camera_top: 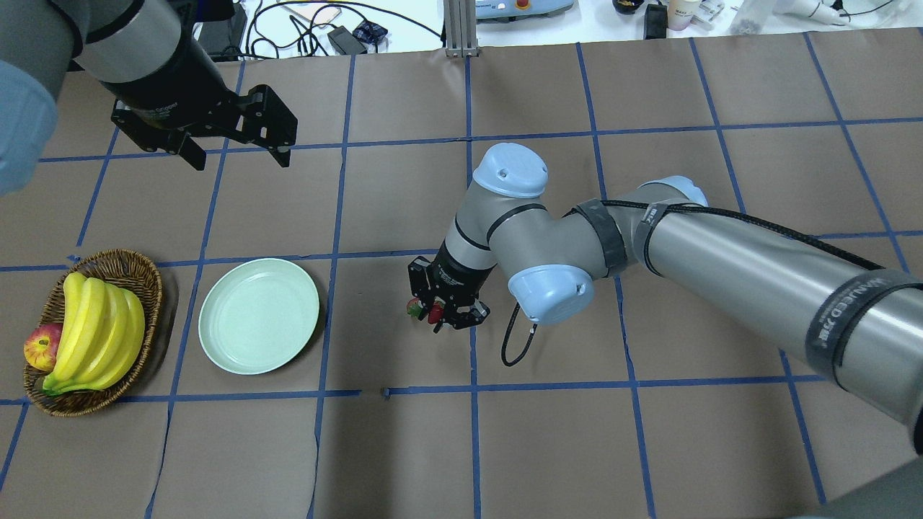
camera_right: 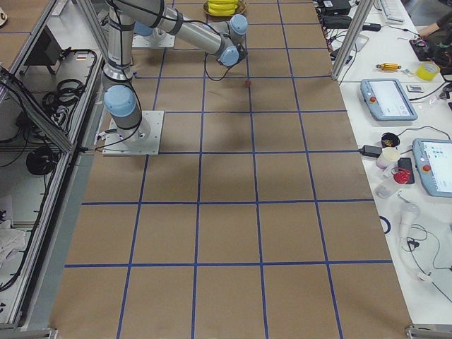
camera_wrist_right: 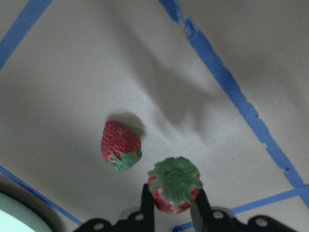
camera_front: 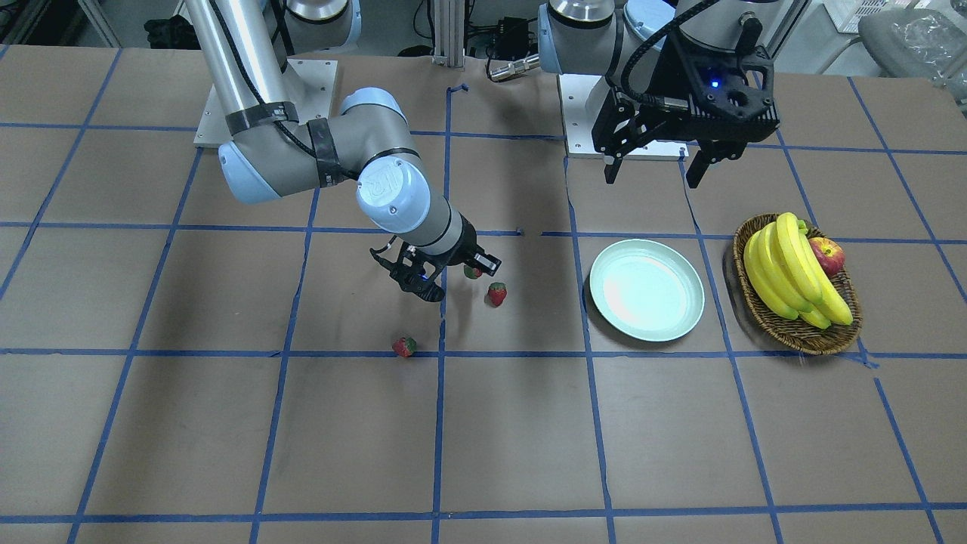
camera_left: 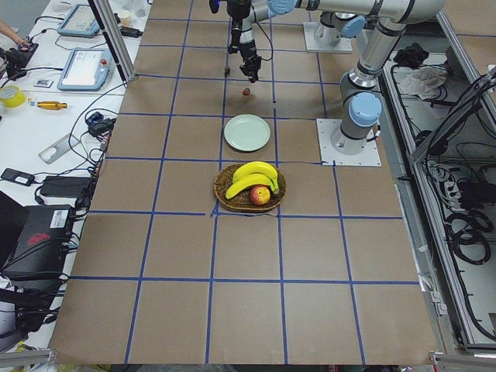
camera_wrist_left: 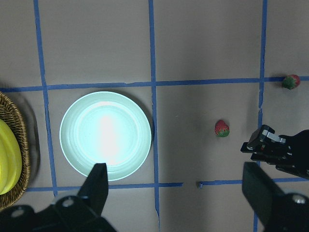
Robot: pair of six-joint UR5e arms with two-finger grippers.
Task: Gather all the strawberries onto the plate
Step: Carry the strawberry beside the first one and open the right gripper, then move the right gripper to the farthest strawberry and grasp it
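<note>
The right gripper (camera_wrist_right: pixel 172 198) clamps one strawberry (camera_wrist_right: pixel 174 183); a second strawberry (camera_wrist_right: pixel 120 144) lies at its ten o'clock. The left gripper (camera_front: pixel 654 172) hangs, fingers apart.

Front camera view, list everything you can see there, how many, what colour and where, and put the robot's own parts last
strawberries: three, red with green caps; one at the right gripper, one on the table beside it, one alone, farther from the plate
plate: one, pale mint green, empty, between the berries and the basket
basket: one, brown wicker, beside the plate
bananas: one bunch, yellow, in the basket
apple: one, red-yellow, in the basket behind the bananas
table: brown cover, blue tape grid
left gripper: black, open, raised above the table near the plate
right gripper: black, fingers closed on one strawberry
</note>
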